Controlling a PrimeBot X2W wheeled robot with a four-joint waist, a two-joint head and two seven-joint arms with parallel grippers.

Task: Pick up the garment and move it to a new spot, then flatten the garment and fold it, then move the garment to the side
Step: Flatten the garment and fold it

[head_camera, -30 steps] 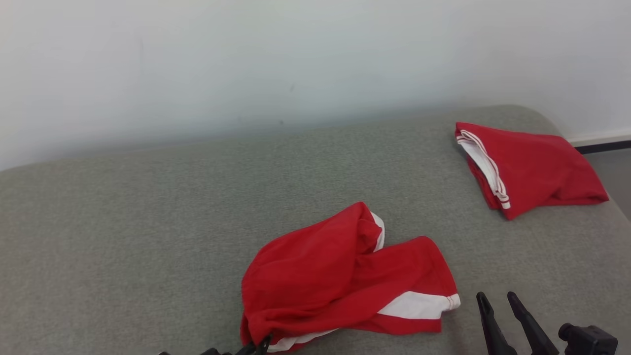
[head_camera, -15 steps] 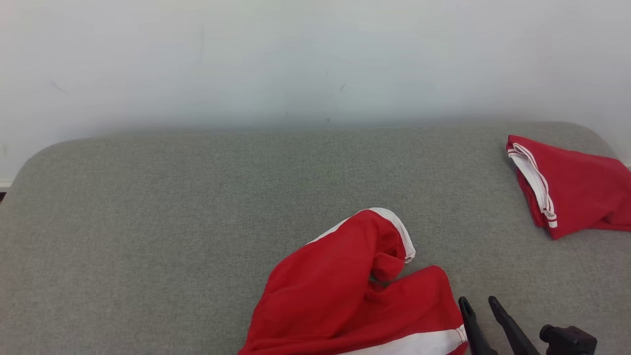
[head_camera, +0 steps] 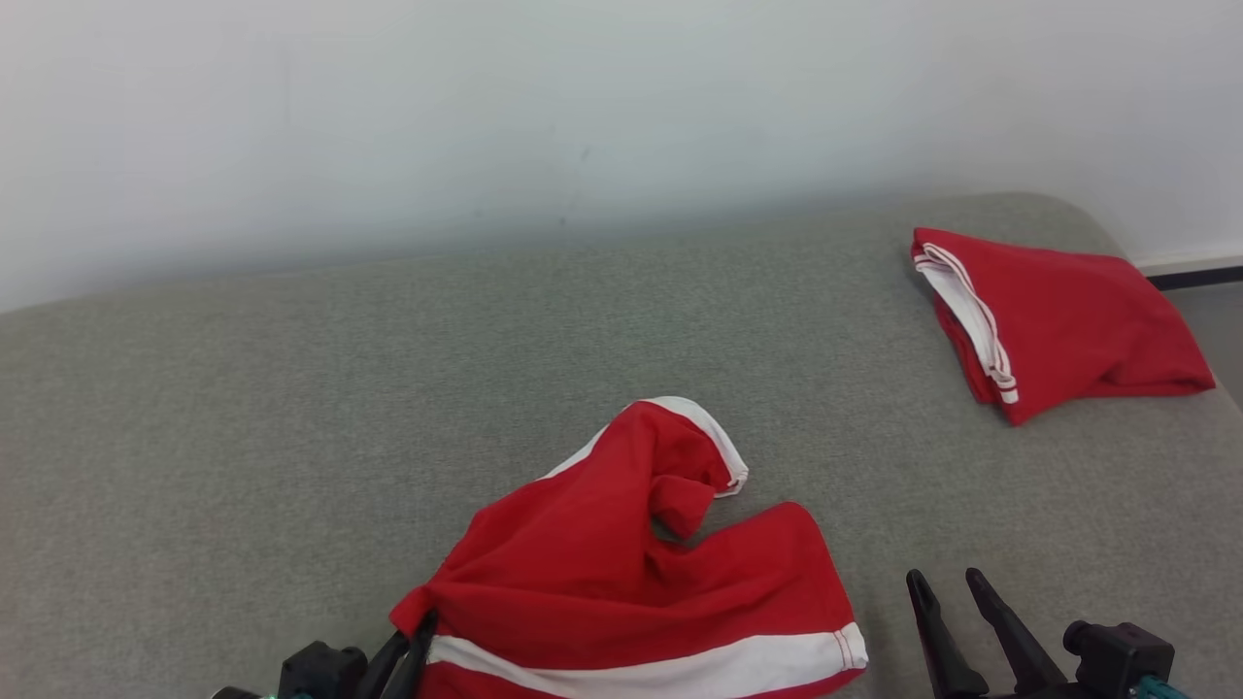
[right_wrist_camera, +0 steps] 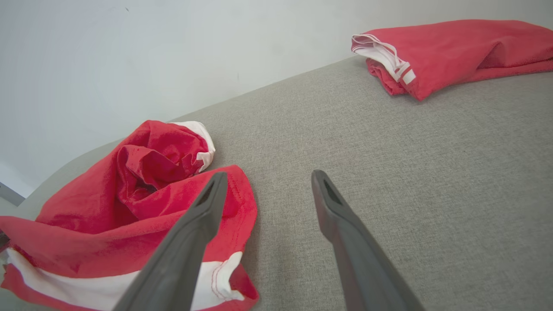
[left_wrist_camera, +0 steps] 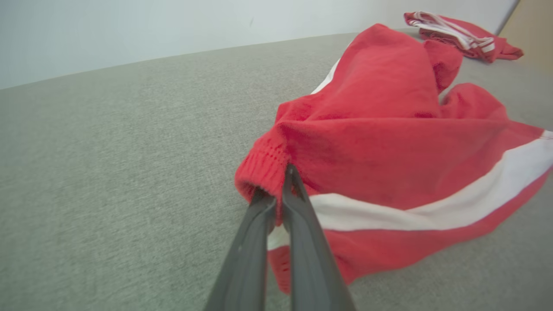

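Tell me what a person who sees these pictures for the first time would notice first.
The crumpled red garment with a white stripe lies at the front of the grey cushion, the left claw shut on its ribbed hem. A second red garment lies folded at the far right, and the right claw hangs open beside the crumpled one.

Crumpled red garment (head_camera: 602,582) w/ broad white stripe, unfolded, lies front-centre on grey fabric surface (head_camera: 243,437). White-trimmed opening humps up at far side, stripe runs along near edge. Ribbed red corner at its left is pinched in left gripper (head_camera: 419,626).
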